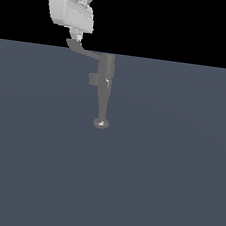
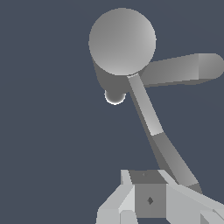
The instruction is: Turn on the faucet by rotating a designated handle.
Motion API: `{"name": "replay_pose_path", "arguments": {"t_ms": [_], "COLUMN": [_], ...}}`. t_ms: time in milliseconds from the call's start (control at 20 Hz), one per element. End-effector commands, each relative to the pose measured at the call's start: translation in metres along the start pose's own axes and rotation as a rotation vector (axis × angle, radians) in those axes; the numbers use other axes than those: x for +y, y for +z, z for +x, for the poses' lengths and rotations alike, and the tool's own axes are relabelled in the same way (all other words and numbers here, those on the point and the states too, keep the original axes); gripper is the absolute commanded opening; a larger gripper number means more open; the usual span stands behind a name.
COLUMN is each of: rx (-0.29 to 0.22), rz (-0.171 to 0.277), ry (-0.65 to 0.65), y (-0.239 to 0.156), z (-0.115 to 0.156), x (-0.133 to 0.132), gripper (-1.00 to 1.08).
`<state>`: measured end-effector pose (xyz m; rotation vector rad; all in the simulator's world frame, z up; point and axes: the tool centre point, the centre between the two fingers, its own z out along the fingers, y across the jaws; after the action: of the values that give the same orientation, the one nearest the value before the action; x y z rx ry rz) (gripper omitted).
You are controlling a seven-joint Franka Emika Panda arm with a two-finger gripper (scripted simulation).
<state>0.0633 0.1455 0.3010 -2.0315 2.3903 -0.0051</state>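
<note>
On my exterior feed I see the small grey metal faucet (image 1: 105, 78) with its cylindrical body standing on the flat slate-blue floor (image 1: 166, 182), its spout tapering toward the camera and ending in a round shiny tip. A boxy stub sits on the body's side toward the exterior view's left. From the top of the faucet body the thin, flat, curved grey handle (image 1: 82, 50) reaches out toward the exterior view's left, and its widened paddle end lies right under my white robot gripper (image 1: 76, 35), which hangs just above it.

On the wrist feed the handle (image 2: 153, 127) runs from the round top of the faucet (image 2: 122, 41) down to the gripper (image 2: 150, 200), its far end passing behind the right-hand white finger. I think the fingers sit beside the paddle, but I cannot tell whether they are actually touching it.
</note>
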Motion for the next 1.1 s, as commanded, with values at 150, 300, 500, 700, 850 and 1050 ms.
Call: {"name": "replay_pose_path", "arguments": {"t_ms": [150, 300, 500, 700, 850, 1050], "rx": [0.001, 0.001, 0.001, 0.001, 0.001, 0.001], "rz": [-0.006, -0.006, -0.006, 0.0, -0.001, -0.001], "ry": [-0.004, -0.004, -0.004, 0.002, 0.001, 0.001], "y": [0.001, 0.001, 0.001, 0.0, 0.0, 0.0], "z": [-0.002, -0.001, -0.001, 0.006, 0.011, 0.018], "x": [0.016, 0.023, 0.033, 0.031, 0.037, 0.045], "gripper": [-1.0, -1.0, -1.0, -1.0, -1.0, -1.0]}}
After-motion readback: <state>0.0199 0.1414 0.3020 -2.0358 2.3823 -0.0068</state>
